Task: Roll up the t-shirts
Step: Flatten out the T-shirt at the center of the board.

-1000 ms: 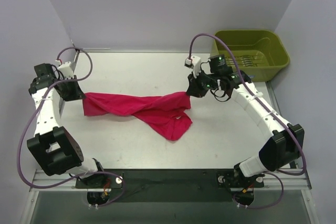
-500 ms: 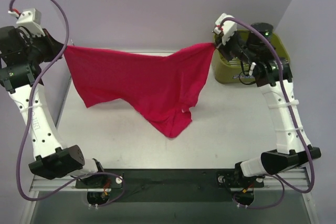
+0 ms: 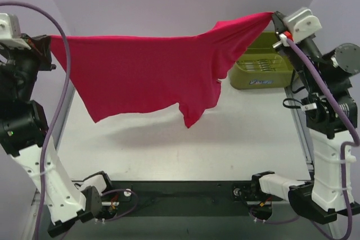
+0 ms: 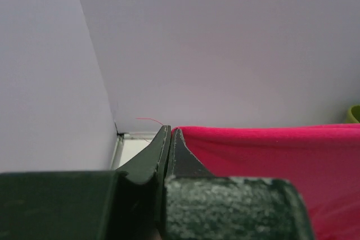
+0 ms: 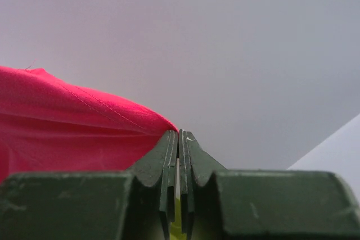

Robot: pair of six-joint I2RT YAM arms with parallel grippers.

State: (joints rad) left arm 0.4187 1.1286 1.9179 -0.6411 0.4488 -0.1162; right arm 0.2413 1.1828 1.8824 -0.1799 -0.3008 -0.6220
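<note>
The t-shirt (image 3: pixel 140 71) is held spread across the upper frame, pinched by the closed left gripper (image 4: pixel 170 134) and right gripper (image 5: pixel 178 136); nothing is rolled yet.

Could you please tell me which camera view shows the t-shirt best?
The top external view: it shows the whole t-shirt stretched in the air between the left gripper and right gripper. Each wrist view shows only a red corner pinched in its shut jaws.
</note>
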